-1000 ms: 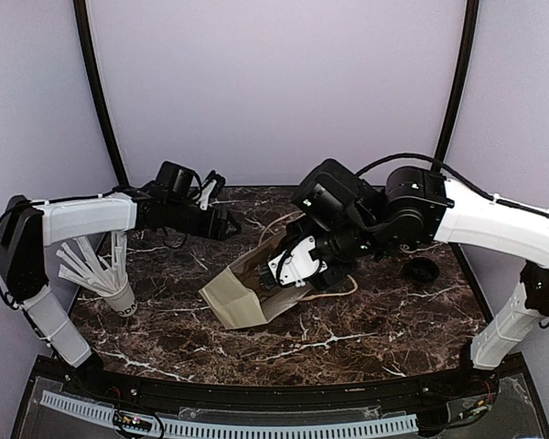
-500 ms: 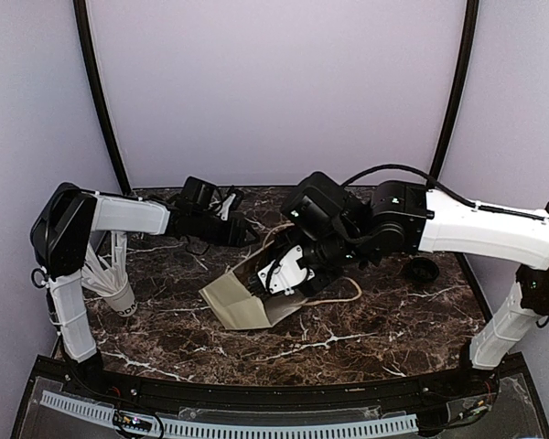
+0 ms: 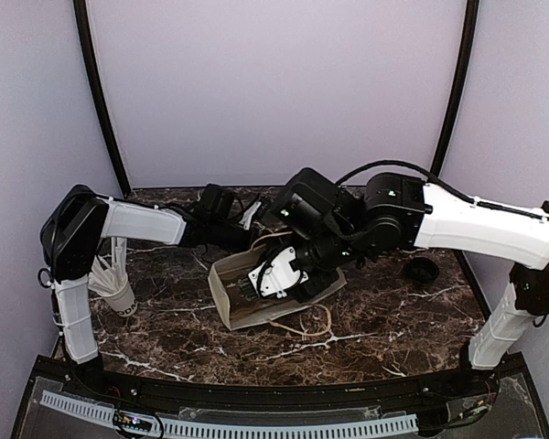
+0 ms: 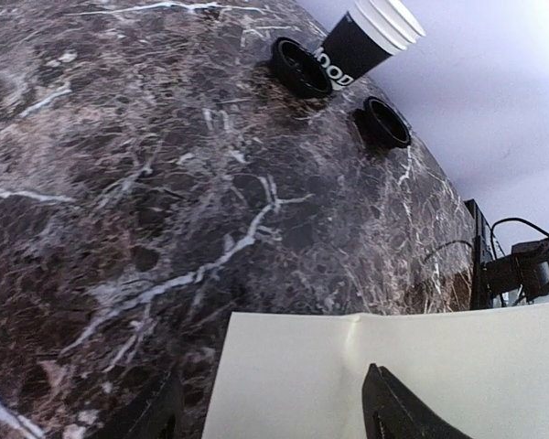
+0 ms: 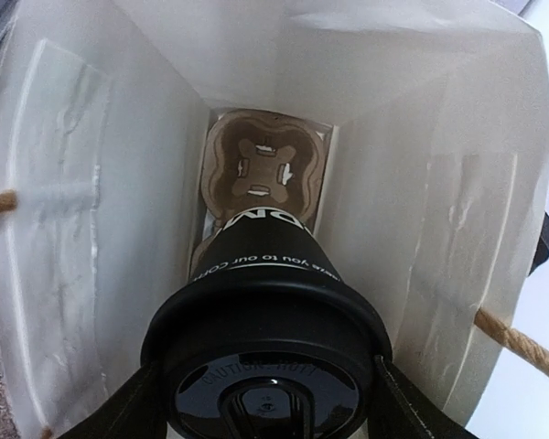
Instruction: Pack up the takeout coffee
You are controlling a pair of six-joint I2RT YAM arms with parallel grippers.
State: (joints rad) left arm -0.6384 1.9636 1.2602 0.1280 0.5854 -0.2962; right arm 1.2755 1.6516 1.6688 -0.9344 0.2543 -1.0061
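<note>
- Coffee cup (image 5: 265,265), dark-walled with a black lid, was held by the right gripper (image 5: 265,395), whose fingers were clamped on either side of the lid rim
- Location of the cup: inside the mouth of the paper bag (image 5: 101,183), lid toward the wrist camera, base pointing at the pulp tray (image 5: 265,169) lying at the far end of the bag; whether the base touched the tray could not be told
- Change over the preceding second: the right arm had advanced further into the bag, and the bag had shifted from a slumped, slanted lie to a squarer one with its mouth wider
- Change on the other side: the left gripper (image 4: 274,416) had travelled across the table (image 4: 119,183) to the rear edge of the bag; its fingers stood apart with the cream panel between them, not pinched on it
- Rope handle (image 3: 302,322) now trailed in front of the bag rather than to its right
- Meaning for the task: insertion of this cup was under way; seating it in a tray hole was judged still to be done
- Judged next requirement: the left gripper to steady the bag wall while the cup is pushed home
- Outside the bag: a stack of cups (image 4: 371,37) and two loose lids (image 4: 302,66) sat at the far side of the table, well apart from the bag
</note>
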